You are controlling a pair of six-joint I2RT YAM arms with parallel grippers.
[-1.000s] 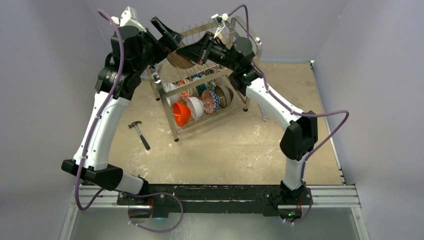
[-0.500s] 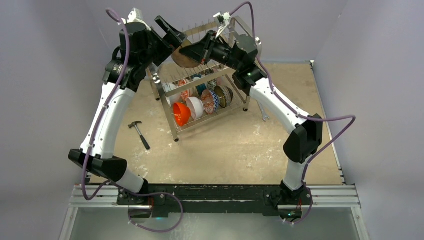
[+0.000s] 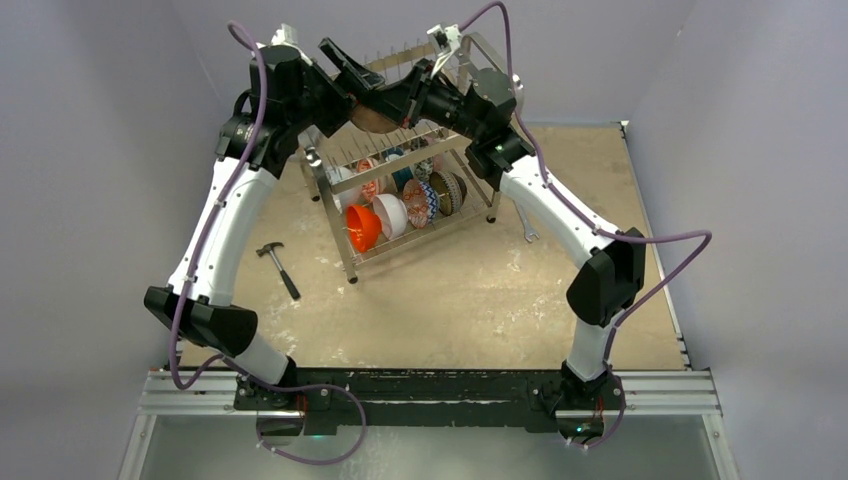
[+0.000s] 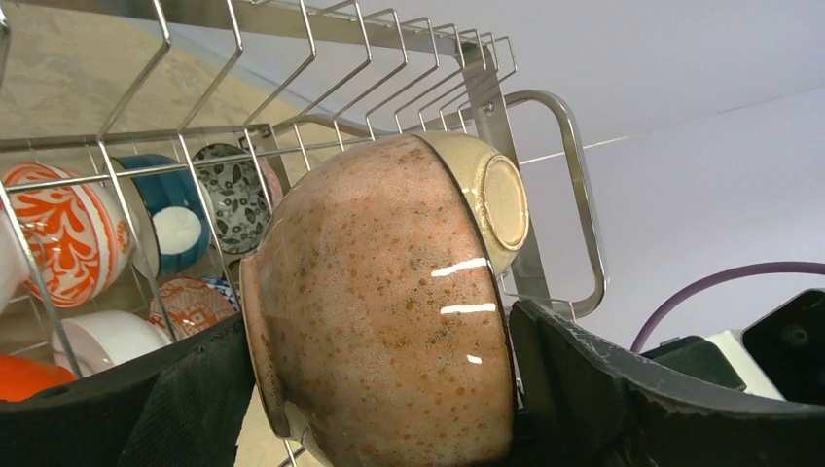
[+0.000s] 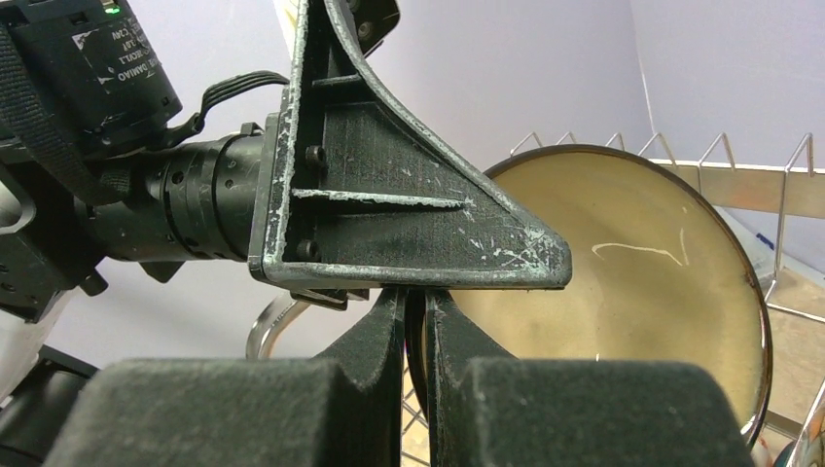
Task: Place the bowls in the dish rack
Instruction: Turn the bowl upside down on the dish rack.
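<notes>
A speckled brown bowl (image 3: 372, 119) with a tan inside hangs on edge over the top tier of the metal dish rack (image 3: 395, 166). My right gripper (image 3: 388, 103) is shut on its rim; in the right wrist view (image 5: 416, 304) the pads pinch the thin edge of the bowl (image 5: 623, 272). My left gripper (image 3: 362, 88) is open, its jaws spread either side of the bowl (image 4: 389, 311): one across the mouth, one by the foot. Several bowls stand in the lower tier, among them an orange one (image 3: 362, 227) and a white one (image 3: 392, 214).
A hammer (image 3: 280, 268) lies on the table left of the rack. A small metal tool (image 3: 527, 232) lies right of it. The rack's upright prongs (image 4: 321, 58) and looped end handle (image 4: 584, 195) are close behind the bowl. Purple walls stand behind.
My left arm has swung right and its open jaws have come around the bowl. My right gripper has kept hold of the rim and stayed in about the same place.
</notes>
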